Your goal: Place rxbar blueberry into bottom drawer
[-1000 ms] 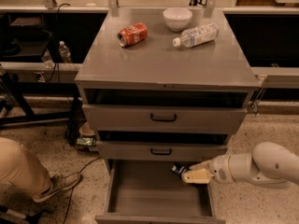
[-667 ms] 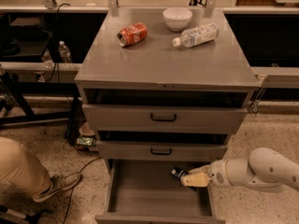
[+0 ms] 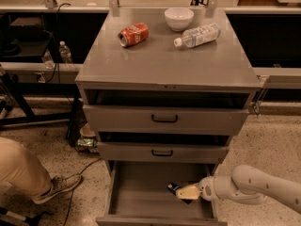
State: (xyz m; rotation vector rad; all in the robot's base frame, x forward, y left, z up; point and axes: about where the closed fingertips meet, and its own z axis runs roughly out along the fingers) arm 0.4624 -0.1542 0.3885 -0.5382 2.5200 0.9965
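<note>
The gripper (image 3: 181, 191) hangs low over the open bottom drawer (image 3: 141, 197), in its right half, close to the drawer's right wall. The arm (image 3: 254, 187) reaches in from the right, pale and rounded. The pale fingers (image 3: 189, 192) point left and clench the bar (image 3: 172, 188), a small dark thing that sticks out from their tips. The bar is inside the drawer's outline, held just above the grey floor or touching it; I cannot tell which.

The bottom drawer is pulled well out toward the camera. The middle drawer (image 3: 162, 152) and the top drawer (image 3: 164, 119) above it are both shut, with a dark gap over each front and a black handle at the middle.

On the counter (image 3: 164, 65), the can (image 3: 133, 34) lies on its side, left of centre and towards the back edge. The bowl (image 3: 178, 18) stands upright at the back edge, right of centre. The bottle (image 3: 197, 35) lies on its side just beside the bowl, toward the back right corner, with its cap pointing to the front left. The front half of the counter is bare grey metal.

At the lower left, on the speckled floor, a leg (image 3: 19, 171) in tan trousers ends in a shoe (image 3: 59, 186), well apart from the drawer.
</note>
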